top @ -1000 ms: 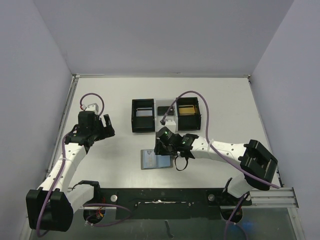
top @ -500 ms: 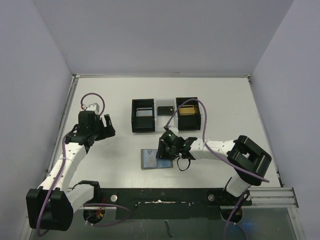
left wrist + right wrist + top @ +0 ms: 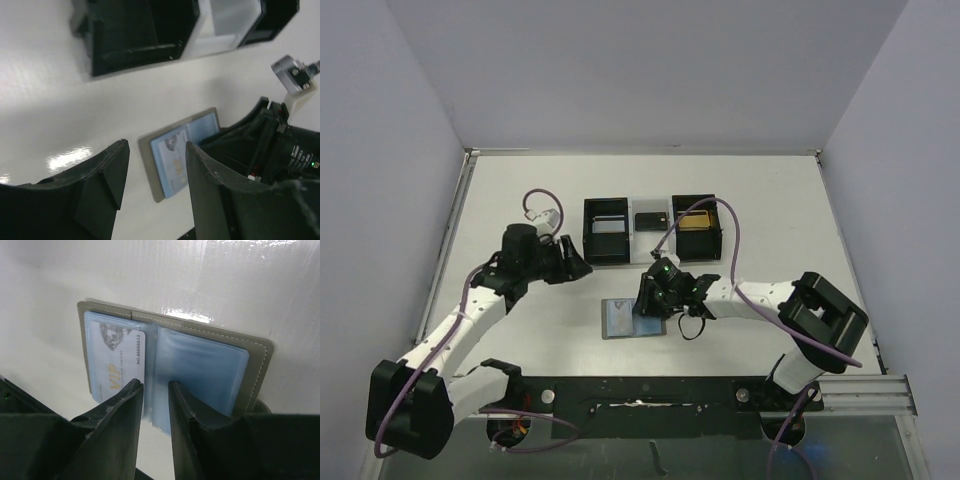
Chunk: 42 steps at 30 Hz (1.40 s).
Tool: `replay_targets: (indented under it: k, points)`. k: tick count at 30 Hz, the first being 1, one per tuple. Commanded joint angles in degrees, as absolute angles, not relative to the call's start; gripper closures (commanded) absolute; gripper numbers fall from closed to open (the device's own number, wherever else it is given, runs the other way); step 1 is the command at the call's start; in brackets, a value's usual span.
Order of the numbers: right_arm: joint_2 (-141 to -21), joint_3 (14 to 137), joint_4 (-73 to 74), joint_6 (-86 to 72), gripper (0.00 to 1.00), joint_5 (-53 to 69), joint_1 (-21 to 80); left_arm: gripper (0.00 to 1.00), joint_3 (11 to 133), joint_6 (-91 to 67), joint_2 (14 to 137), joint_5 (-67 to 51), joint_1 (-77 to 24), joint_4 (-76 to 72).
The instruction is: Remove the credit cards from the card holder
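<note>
The card holder point(image 3: 616, 320) lies open on the table, a grey cover with blue sleeve pockets point(image 3: 200, 370). A pale credit card point(image 3: 117, 362) marked VIP sits in its left pocket. My right gripper point(image 3: 155, 386) is low over the holder's centre fold, its fingers a narrow gap apart with the sleeve's fold showing between them. In the top view it covers the holder's right half point(image 3: 650, 303). My left gripper point(image 3: 157, 150) hovers open and empty to the upper left of the holder point(image 3: 172, 160), nearer the tray point(image 3: 572, 265).
A black three-compartment tray point(image 3: 588, 232) stands behind the holder, with a yellow thing point(image 3: 696, 222) in its right bin and a small dark item point(image 3: 650, 220) in the middle. Purple cables loop over both arms. Walls close in the table's sides.
My left arm has swung right toward the holder, and its jaws have narrowed somewhat. My right gripper has stayed over the holder, its jaws closing slightly.
</note>
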State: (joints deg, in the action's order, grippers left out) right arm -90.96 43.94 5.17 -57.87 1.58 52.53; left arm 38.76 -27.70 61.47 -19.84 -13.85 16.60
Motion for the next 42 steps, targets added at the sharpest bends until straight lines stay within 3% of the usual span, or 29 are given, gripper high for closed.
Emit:
replay_targets:
  k: [1,19,26,42]
  points:
    - [-86.9,45.3,2.3,-56.7,0.72,2.9,52.6,0.54,34.6,-35.6,62.0,-21.9,-21.8,7.6]
    - [-92.9,44.4,2.3,-58.7,0.72,4.8,52.1,0.73,26.0,-45.1,69.3,-19.4,-34.2,-3.6]
    - [-92.8,43.3,1.7,-59.7,0.73,4.5,51.6,0.8,27.0,-42.4,73.5,-17.0,-35.4,1.0]
    - [-93.1,43.2,0.5,-59.7,0.76,6.2,51.0,0.8,24.6,-43.5,72.7,-15.4,-35.8,2.1]
